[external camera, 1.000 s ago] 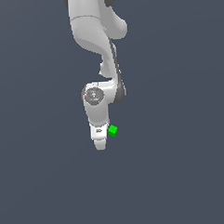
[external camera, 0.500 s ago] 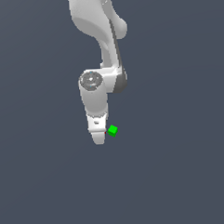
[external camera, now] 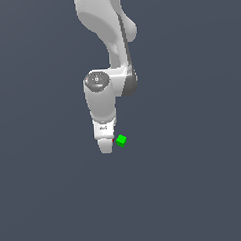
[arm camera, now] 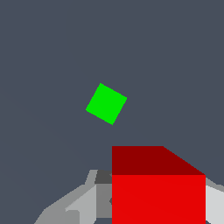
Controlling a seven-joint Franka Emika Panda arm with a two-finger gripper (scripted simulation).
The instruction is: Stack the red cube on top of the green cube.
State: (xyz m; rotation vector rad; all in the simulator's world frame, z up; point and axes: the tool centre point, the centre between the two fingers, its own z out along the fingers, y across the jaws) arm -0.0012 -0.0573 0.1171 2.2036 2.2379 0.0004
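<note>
The red cube (arm camera: 158,192) shows large at the bottom right of the wrist view, and my gripper (arm camera: 158,208) is shut on it, a grey finger (arm camera: 83,205) on one side and a pale one (arm camera: 215,199) on the other. The green cube (arm camera: 106,103) lies alone on the grey floor, apart from the red cube and turned at an angle to it. In the exterior view my gripper (external camera: 105,146) points down just to the left of the green cube (external camera: 121,140). The hand hides the red cube there.
The plain dark grey floor (external camera: 196,188) spreads all around. The white arm (external camera: 106,48) comes down from the top of the exterior view.
The hand has risen a little and shifted slightly towards the exterior view's left, with the wrist joint climbing. The green cube has stayed put.
</note>
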